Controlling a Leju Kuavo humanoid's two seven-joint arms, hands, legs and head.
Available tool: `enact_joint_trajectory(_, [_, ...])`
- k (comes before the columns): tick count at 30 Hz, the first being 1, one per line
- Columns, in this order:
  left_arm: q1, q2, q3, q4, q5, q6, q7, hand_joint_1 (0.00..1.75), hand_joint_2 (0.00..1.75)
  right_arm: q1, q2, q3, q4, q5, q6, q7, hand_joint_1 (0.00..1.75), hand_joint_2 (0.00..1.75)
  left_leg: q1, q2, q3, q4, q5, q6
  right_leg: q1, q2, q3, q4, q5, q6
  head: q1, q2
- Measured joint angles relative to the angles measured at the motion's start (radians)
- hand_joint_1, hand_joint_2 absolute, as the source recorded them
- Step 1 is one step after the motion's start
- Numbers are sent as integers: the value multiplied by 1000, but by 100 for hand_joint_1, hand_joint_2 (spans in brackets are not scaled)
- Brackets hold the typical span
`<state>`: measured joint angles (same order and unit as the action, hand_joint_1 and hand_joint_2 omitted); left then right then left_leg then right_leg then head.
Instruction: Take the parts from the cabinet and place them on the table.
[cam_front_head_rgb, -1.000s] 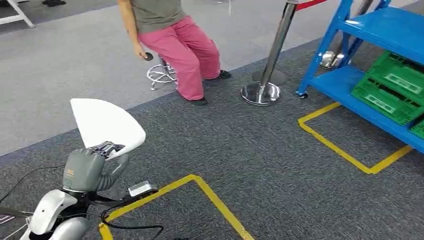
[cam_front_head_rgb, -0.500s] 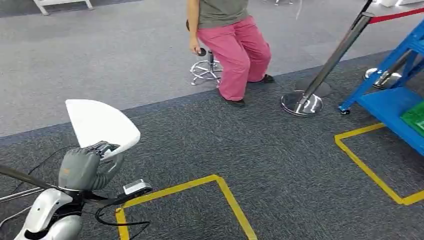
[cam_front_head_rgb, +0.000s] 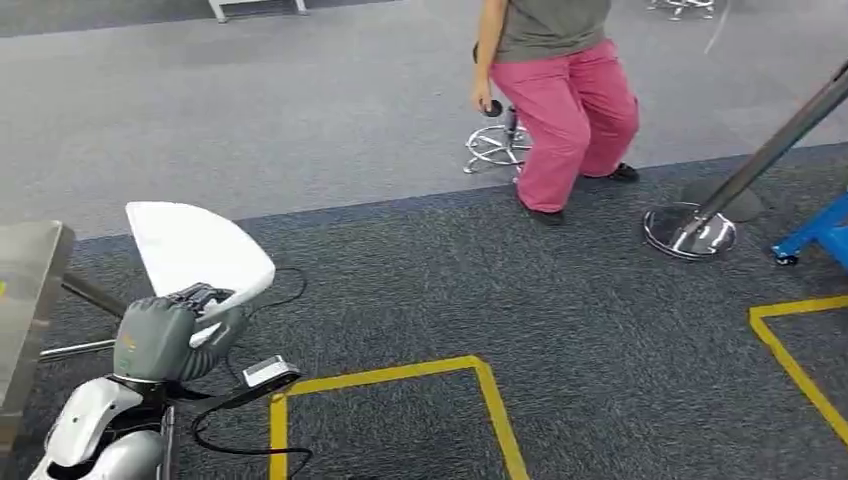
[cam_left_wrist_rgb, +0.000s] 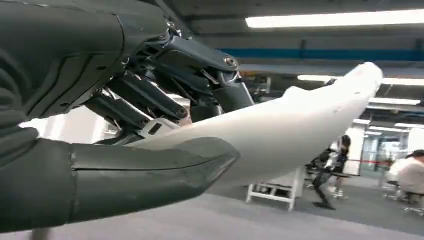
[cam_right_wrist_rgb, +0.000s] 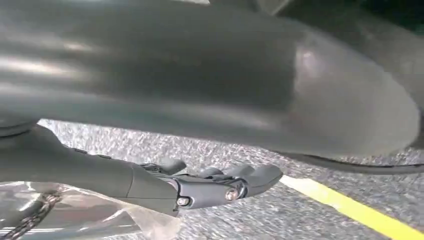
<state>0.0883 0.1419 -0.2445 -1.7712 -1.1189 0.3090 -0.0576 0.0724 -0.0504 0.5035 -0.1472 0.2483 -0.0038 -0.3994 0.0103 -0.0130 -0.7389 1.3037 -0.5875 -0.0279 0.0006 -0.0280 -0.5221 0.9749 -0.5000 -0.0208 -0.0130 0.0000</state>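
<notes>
My left hand (cam_front_head_rgb: 160, 338) grips a white curved shell part (cam_front_head_rgb: 195, 250) by its lower edge and holds it upright at the lower left of the head view. In the left wrist view the thick thumb (cam_left_wrist_rgb: 150, 165) lies under the white part (cam_left_wrist_rgb: 300, 120) and the dark fingers (cam_left_wrist_rgb: 165, 95) press on its other side. The steel table (cam_front_head_rgb: 30, 290) shows its corner at the left edge, close beside the part. My right hand (cam_right_wrist_rgb: 200, 187) hangs low over the dark carpet, fingers stretched out with nothing in them.
A person in pink trousers (cam_front_head_rgb: 575, 100) stands by a stool (cam_front_head_rgb: 495, 145) at the back. A chrome stanchion base (cam_front_head_rgb: 690, 230) and a blue shelf foot (cam_front_head_rgb: 815, 235) are at the right. Yellow floor tape (cam_front_head_rgb: 480, 380) and a black cable (cam_front_head_rgb: 240, 445) lie ahead.
The camera has swung left: the person, stanchion and blue shelf slid to the right, and the steel table came in at the left. My left hand still holds the white part.
</notes>
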Motion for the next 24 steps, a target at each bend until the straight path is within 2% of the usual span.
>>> enact_joint_trajectory(1, [3, 0, 1, 0, 0, 0, 0, 175, 175, 0, 0, 0, 0, 0, -2, -2, 0, 0, 3, 1, 12, -23, 24, -3, 0, -13, 1, 0, -2, 3, 0, 0])
enact_joint_trajectory(2, [4, 0, 2, 0, 0, 0, 0, 175, 175, 0, 0, 0, 0, 0, -4, -3, 0, 0, 6, 6, 45, -88, 65, -5, -1, -26, 3, 1, -4, 5, 0, 0])
enact_joint_trajectory(3, [4, 0, 2, 0, 0, 0, 1, 175, 175, 0, 1, 0, 0, 1, -6, -6, 0, 0, 6, 21, 95, -179, 109, -5, -1, -38, 7, 2, -8, 9, 0, 0])
enact_joint_trajectory(4, [3, 0, 3, 0, 0, 1, 3, 175, 175, 0, 1, 0, 0, 2, -7, -10, 0, 0, 5, 56, 147, -267, 141, -2, 0, -48, 14, 3, -13, 14, 0, 0])
enact_joint_trajectory(5, [0, 0, 3, 0, 0, 2, 5, 175, 175, 2, 1, 1, 0, 4, -8, -13, 0, 0, -9, 88, 162, -296, 122, 3, 8, -58, 14, 6, -18, 22, 0, 0])
enact_joint_trajectory(6, [1, 0, 3, 0, 1, 3, 5, 175, 175, 2, 1, 2, 0, 6, -9, -16, 0, 0, -6, 75, 160, -298, 126, 18, 8, -66, 13, 7, -20, 27, 2, 0])
enact_joint_trajectory(8, [7, 2, 6, 0, 2, 4, 7, 175, 175, -1, 1, 6, 0, 9, -13, -21, 0, 0, -13, 56, 156, -296, 124, 31, 6, -85, 22, 2, -21, 35, 2, 0])
enact_joint_trajectory(9, [9, 3, 6, 0, 2, 5, 7, 175, 175, -3, 1, 8, 0, 11, -14, -22, 0, 0, -11, 44, 159, -305, 128, 40, 6, -96, 28, 1, -24, 43, 1, 0])
enact_joint_trajectory(10, [10, 2, 5, 0, 2, 5, 8, 175, 175, -3, 1, 8, 0, 11, -16, -23, 0, 0, -4, 35, 166, -314, 133, 47, 0, -70, 21, 9, -38, 49, 3, 0])
enact_joint_trajectory(11, [6, 2, 5, 0, 2, 4, 9, 175, 175, 0, 1, 9, 0, 11, -17, -25, 0, 0, -3, 27, 167, -317, 135, 53, -1, -16, 6, 47, -64, 51, 11, 0])
enact_joint_trajectory(12, [4, 1, 5, 0, 2, 3, 10, 175, 175, 1, 2, 9, 0, 12, -17, -28, 0, 0, -3, 23, 165, -316, 135, 58, -3, 10, -30, 118, -100, 52, 15, 0])
enact_joint_trajectory(14, [7, 0, 5, 0, 3, 0, 18, 175, 175, 1, 2, 10, 2, 10, -11, -47, 0, 0, -6, 10, 165, -316, 133, 63, -4, 26, -121, 290, -164, 55, 18, 0])
enact_joint_trajectory(15, [8, 0, 5, 0, 6, -4, 20, 175, 175, 1, 2, 10, 3, 10, -7, -55, 0, 0, -7, 5, 166, -316, 132, 64, -4, 26, -149, 331, -165, 57, 18, 0])
enact_joint_trajectory(16, [8, 0, 5, 0, 12, -8, 21, 175, 175, 2, 2, 10, 7, 11, -8, -65, 0, 0, -8, -2, 167, -315, 132, 63, -4, 26, -150, 315, -138, 57, 18, 0])
enact_joint_trajectory(17, [8, 0, 4, 0, 21, -10, 21, 175, 175, 0, 3, 10, 15, 13, -8, -79, 0, 0, -8, -7, 169, -315, 131, 62, -4, 26, -131, 261, -96, 55, 18, 0])
enact_joint_trajectory(19, [8, -1, 4, 0, 32, -13, 21, 175, 175, -7, 4, 10, 40, 17, -19, -107, 0, 0, -7, -14, 176, -315, 127, 56, -5, 29, -58, 89, 1, 50, 18, 0])
enact_joint_trajectory(20, [8, -1, 4, 0, 34, -13, 21, 175, 175, -12, 7, 10, 55, 19, -26, -118, 0, 0, -11, -15, 176, -313, 124, 51, -5, 41, -34, 35, 7, 48, 18, 0])
enact_joint_trajectory(21, [8, -1, 5, 0, 39, -13, 21, 175, 175, -16, 10, 10, 69, 20, -29, -125, 0, 0, -14, -19, 170, -306, 122, 46, -6, 42, -16, 14, 3, 45, 16, 0])
enact_joint_trajectory(22, [8, -1, 6, -1, 39, -13, 21, 175, 175, -17, 13, 10, 79, 22, -32, -127, 0, 0, -14, -19, 168, -307, 126, 41, -5, 41, -22, 17, 5, 43, 14, 0])
enact_joint_trajectory(23, [10, 0, 6, -1, 40, -13, 21, 175, 175, -16, 18, 9, 87, 25, -40, -130, 0, 0, -14, -19, 167, -302, 124, 52, -6, 40, -22, 16, 8, 47, 16, 0])
enact_joint_trajectory(24, [11, -1, 6, -1, 40, -13, 21, 175, 175, -16, 18, 9, 94, 30, -44, -132, 0, 0, -14, -19, 167, -303, 125, 57, -5, 41, -22, 16, 8, 47, 15, 0])
